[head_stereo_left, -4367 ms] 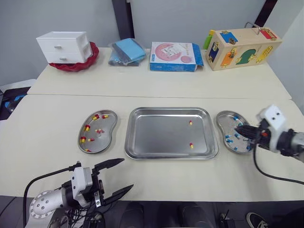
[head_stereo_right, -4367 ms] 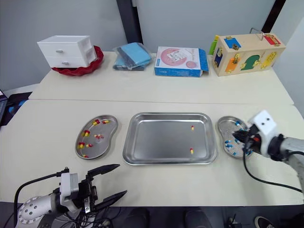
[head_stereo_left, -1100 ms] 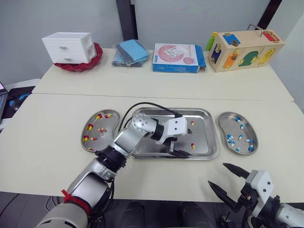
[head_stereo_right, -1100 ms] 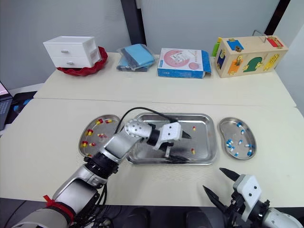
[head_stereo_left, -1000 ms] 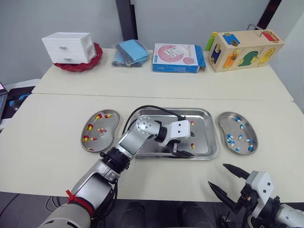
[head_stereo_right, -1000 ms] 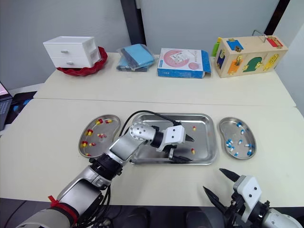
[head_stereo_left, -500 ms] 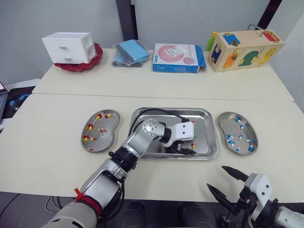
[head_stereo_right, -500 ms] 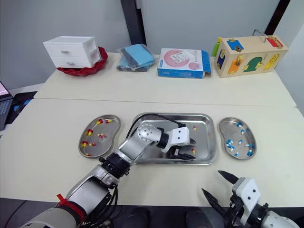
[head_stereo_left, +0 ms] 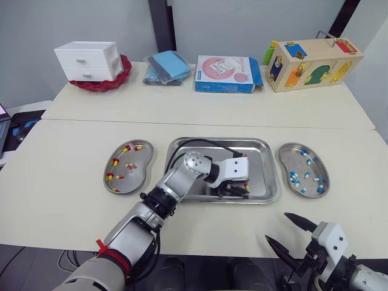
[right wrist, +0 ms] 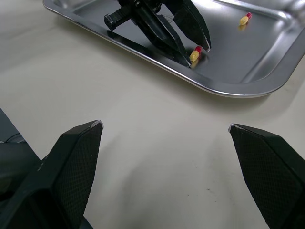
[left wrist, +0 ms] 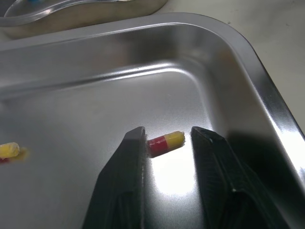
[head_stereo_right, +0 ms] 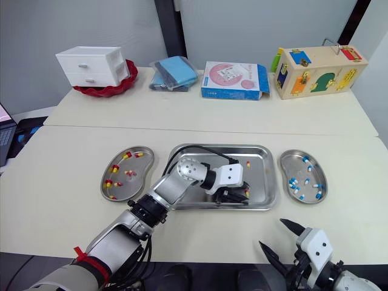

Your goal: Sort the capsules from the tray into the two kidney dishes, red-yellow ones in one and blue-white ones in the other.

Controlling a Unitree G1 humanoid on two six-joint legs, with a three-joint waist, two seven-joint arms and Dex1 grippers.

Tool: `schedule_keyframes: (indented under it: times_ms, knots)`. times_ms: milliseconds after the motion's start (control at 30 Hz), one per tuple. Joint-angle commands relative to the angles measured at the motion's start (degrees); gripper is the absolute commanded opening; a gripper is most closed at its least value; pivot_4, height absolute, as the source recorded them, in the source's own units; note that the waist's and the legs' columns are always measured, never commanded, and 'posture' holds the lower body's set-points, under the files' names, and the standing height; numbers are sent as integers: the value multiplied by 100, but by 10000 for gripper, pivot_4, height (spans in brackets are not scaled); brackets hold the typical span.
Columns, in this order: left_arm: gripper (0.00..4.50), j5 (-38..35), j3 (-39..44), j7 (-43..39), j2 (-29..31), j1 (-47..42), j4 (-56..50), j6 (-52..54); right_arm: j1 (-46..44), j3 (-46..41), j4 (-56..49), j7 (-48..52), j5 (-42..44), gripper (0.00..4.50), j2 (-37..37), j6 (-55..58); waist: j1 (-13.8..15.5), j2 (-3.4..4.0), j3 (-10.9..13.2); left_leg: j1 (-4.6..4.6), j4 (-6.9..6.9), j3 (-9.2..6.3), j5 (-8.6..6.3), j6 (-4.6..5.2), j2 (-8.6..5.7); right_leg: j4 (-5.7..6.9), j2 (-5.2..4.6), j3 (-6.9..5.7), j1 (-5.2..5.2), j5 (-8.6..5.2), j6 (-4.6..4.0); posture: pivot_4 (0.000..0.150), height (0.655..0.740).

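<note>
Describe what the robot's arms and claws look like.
The left claw and the right claw each have two black, tapered, pointed fingers, and each is mounted on a white boxy housing. The left arm is silver metal with a round joint and a black ribbed collar. It has a red band lower down and a black cable looping over it.

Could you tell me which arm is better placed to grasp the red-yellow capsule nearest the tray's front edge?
Left. The left gripper is in the tray, jaws open astride the red-yellow capsule; the right gripper hangs open beyond the tray's near edge.
</note>
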Motion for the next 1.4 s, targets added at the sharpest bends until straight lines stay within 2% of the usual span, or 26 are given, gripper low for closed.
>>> schedule_keyframes:
  times_ms: [33,433,533,600,1133,1167,1400]
  knots:
    - [14809,67,-26,34,-55,-13,-20,-50,53,13,-175,-28,25,45000,15,-115,1,0,0,0,0,0,0,0,0,0,0,0,0,0,0,1500,7400]
    - [14809,124,-73,-87,6,47,-84,-7,23,71,-88,-27,-30,45000,35,-148,1,1,-1,1,0,0,0,0,0,0,0,0,1,0,0,1500,7400]
    - [9542,171,-101,-102,39,50,-89,19,4,78,-94,-34,-29,45000,22,-121,-5,2,-4,2,0,0,0,0,0,0,0,0,2,0,0,1500,7400]
    - [4240,216,-119,-104,60,64,-109,22,-1,81,-102,-38,-30,45000,14,-103,-9,5,-6,2,-2,0,0,0,0,0,0,0,2,0,0,1500,7400]
    - [4240,256,-62,-74,36,82,-126,35,-75,93,-202,-90,7,45000,-42,40,-1,9,-9,4,-1,0,0,0,0,0,0,0,5,-1,0,1500,7400]
    - [648,249,-52,-73,33,78,-130,40,-83,95,-203,-94,10,45000,-44,45,-2,9,-9,4,-1,0,0,0,0,0,0,0,5,0,0,1500,7400]
    - [193,207,30,-106,40,43,-159,81,-121,113,-207,-91,19,45000,-56,70,-2,10,-9,5,-1,0,0,0,0,1,0,0,5,0,0,1500,7400]
